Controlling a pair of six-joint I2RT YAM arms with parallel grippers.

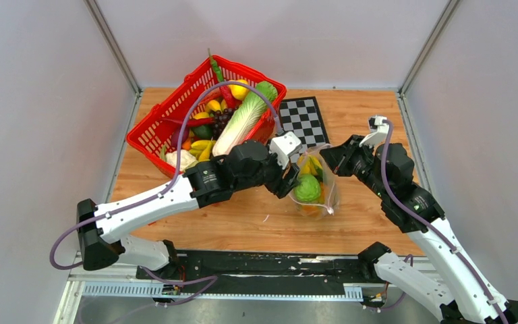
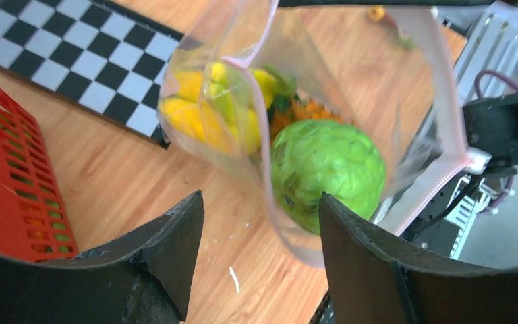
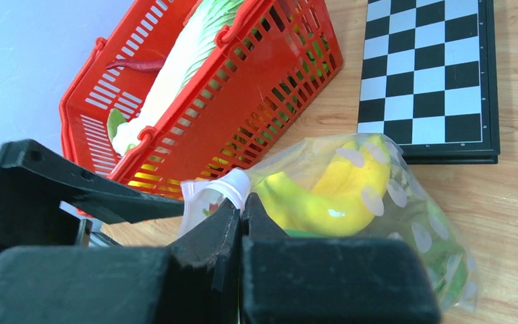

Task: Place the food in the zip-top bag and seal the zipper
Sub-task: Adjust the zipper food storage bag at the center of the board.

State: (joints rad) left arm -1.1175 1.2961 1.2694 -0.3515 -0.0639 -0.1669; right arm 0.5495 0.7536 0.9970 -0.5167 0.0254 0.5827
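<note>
The bag (image 1: 327, 199) is partly filled. Its mouth is open wide just in front of the left claw (image 2: 262, 202). That claw's two fingers are spread apart and hold nothing.

Inside the bag, right under that claw, I count one green lettuce (image 2: 327, 165), one bunch of yellow bananas (image 2: 195, 111) and one orange piece (image 2: 303, 111). A bit of dark green shows there too, but I cannot tell what it is.

The right claw (image 3: 241, 209) is pressed together. It pinches the bag's edge by the pink zipper (image 2: 455, 101) and holds it up. The bananas sit just past its tips.

So some food is in, I think, but the zipper is not shut. That job is left.

More food lies in the red basket (image 1: 150, 145), off to the far side of the left claw. I see one long cabbage (image 1: 243, 121) and many small pieces too jumbled to count.

There are two claws, one bag, one basket and one checkered board (image 1: 303, 118).
</note>
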